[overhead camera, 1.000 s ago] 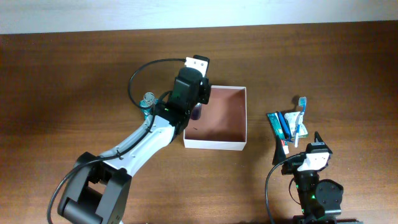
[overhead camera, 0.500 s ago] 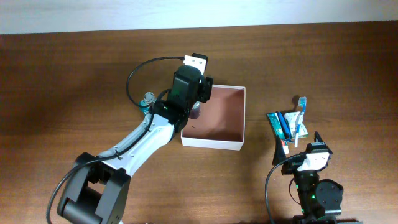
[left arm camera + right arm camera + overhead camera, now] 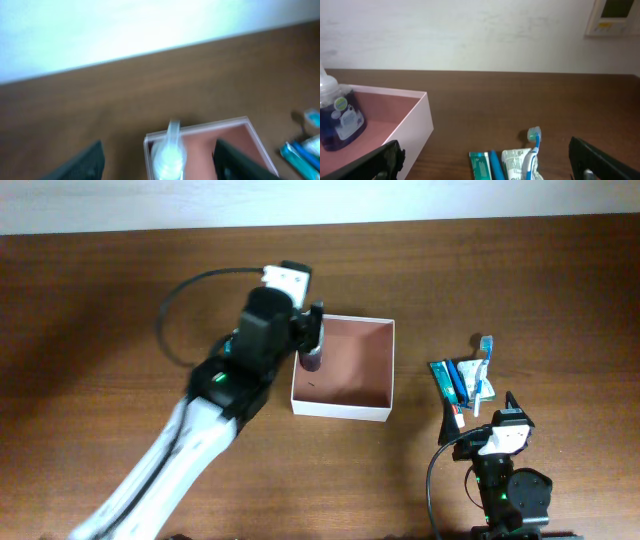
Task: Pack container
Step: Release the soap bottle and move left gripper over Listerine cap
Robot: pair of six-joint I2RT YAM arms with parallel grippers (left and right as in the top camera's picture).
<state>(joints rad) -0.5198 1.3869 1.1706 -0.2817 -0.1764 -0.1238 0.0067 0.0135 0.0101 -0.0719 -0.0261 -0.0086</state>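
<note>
Container [image 3: 342, 409]: open side up in the middle of the worktop [image 3: 120, 300], between the arms, so either could reach it.
Bottle [image 3: 339, 116]: upright inside the container, in the corner nearest the left arm, which leaves most of the floor free.
Left claw [image 3: 161, 161]: fingers spread wide either side of the bottle, gripping nothing. The view is blurred.
Right claw [image 3: 490, 160]: wide open and empty, held well above the table near the toothbrush [image 3: 485, 360] and toothpaste [image 3: 448, 380], which lie outside the container and are probably next to be packed.

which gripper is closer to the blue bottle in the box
left. the left gripper hovers right beside the blue bottle at the left edge of the container; the right gripper is well off past its opposite side, near the toothbrush
</note>
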